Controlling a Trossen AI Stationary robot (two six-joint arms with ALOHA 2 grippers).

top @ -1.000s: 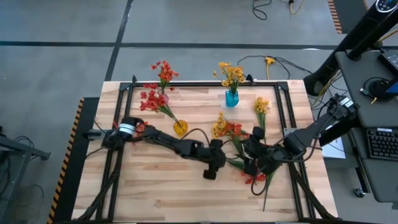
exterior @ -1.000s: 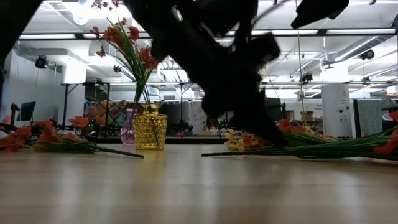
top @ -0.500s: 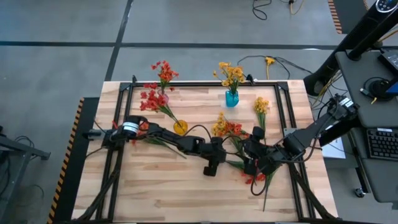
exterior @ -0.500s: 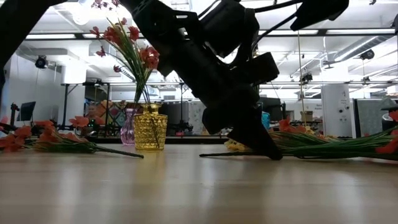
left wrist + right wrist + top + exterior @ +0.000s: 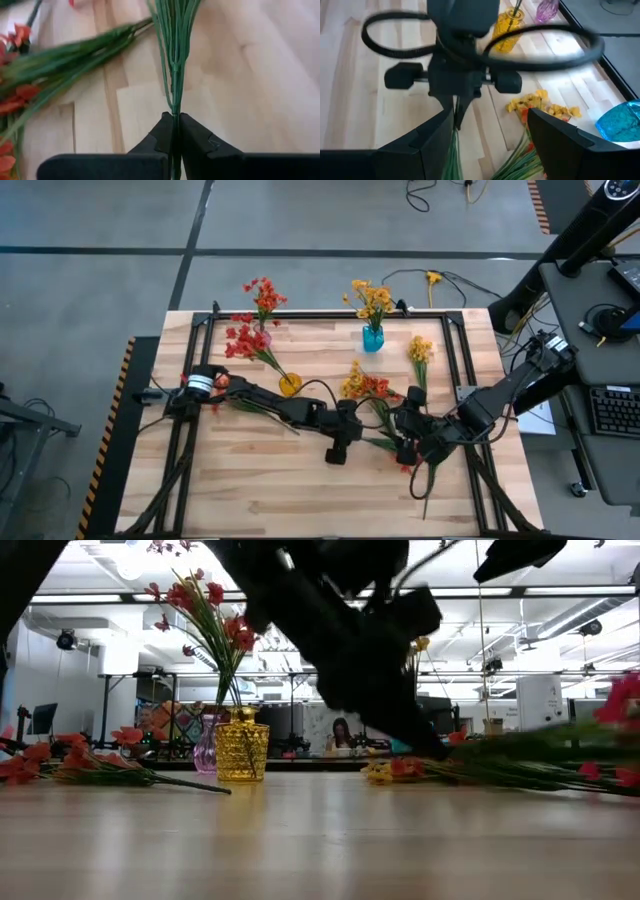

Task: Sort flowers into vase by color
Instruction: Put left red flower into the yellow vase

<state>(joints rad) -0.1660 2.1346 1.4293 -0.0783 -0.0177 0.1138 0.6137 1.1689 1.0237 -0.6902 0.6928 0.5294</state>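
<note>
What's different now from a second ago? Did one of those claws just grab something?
Yes. The left claw has shut on a green stem near the table's middle; a second ago it was open. The loose flowers beside it shifted a little, and the right arm edged slightly. The right claw stays open, close by. The yellow vase, blue vase and their flowers have not moved.

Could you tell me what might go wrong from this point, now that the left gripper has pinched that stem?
The left gripper holds only a thin green stem at its tip, so the sprig may slip or swing when lifted. Other sprigs lie tangled beside it and could drag along. The open right gripper waits close by, so the arms could collide.
</note>
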